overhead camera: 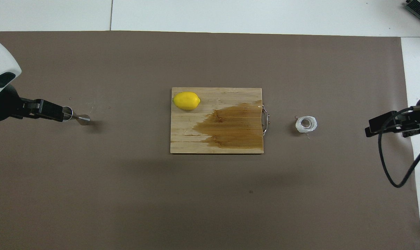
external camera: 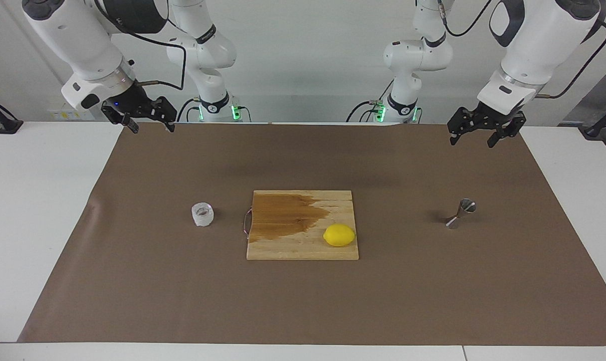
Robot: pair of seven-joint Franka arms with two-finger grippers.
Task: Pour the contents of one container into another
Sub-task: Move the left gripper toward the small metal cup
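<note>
Brown paper (external camera: 303,301) covers the middle of your desk (external camera: 32,225), and all the things sit on it.

Your glass cup (external camera: 202,214) stands upright toward the right arm's end of the desk. It is clear and ribbed, and it sits just beside the handle end of the wooden board (external camera: 303,245), not touching it.

Your steel jigger (external camera: 460,213) is toward the left arm's end, well apart from the board. It looks tipped to one side in the facing view. You cannot tell from these views if it stands or lies down.

You can see a yellow lemon (external camera: 339,235) on the board, at the corner farther from the robots and toward the left arm's end. A big dark wet-looking stain (external camera: 282,215) spreads over the board's other part.

Your left tool (external camera: 479,131) hangs up in the air over the left arm's end of the paper. Its fingers are wide apart and hold nothing.

Your right tool (external camera: 150,120) hangs the same way at its own end. Its fingers are wide apart too, and they hold nothing. Both arms wait.
</note>
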